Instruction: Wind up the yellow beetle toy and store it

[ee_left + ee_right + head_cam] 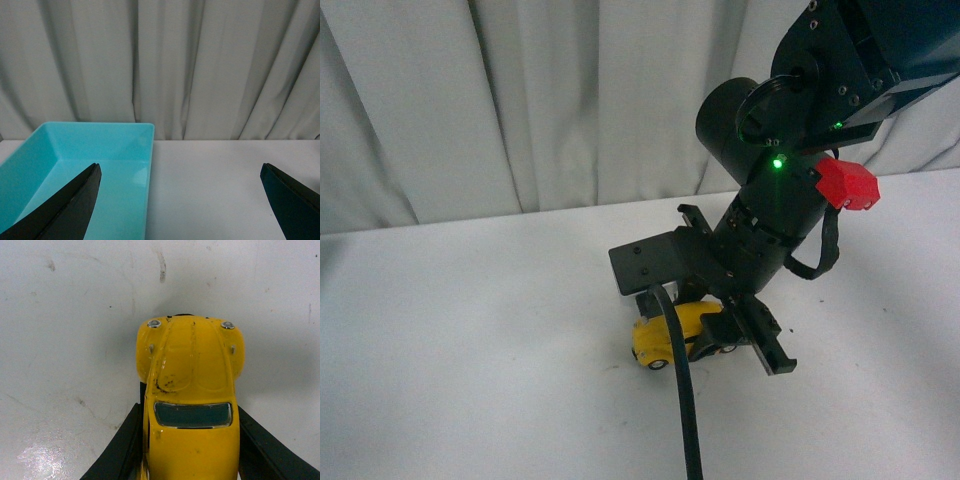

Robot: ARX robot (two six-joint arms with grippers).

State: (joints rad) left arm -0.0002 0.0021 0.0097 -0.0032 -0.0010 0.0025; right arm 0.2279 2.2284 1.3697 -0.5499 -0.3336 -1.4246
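1. Yellow beetle toy: a small rounded car with a dark windscreen and two silver headlamps. It sits near the middle of the white table, under the end of the right arm. In the right wrist view, the toy shows dark scuff marks on the bonnet.
2. Right claw: it is lowered over the toy. In the right wrist view, the claw has one black finger against each flank of the car body, pinching it. Whether the wheels rest on the table cannot be told.
3. Left claw: spread wide with nothing between its tips, held above the table. It does not show in the front view.
4. Blue tray: shallow and rectangular, with its far rim close to the curtain. It lies partly behind one fingertip of the left claw.
5. Red block: fixed to the side of the right arm, just below a lit green lamp.
6. Black cable: runs from the right wrist bracket towards the camera, crossing in front of the toy.
7. Pale curtain: hangs in folds behind the table.
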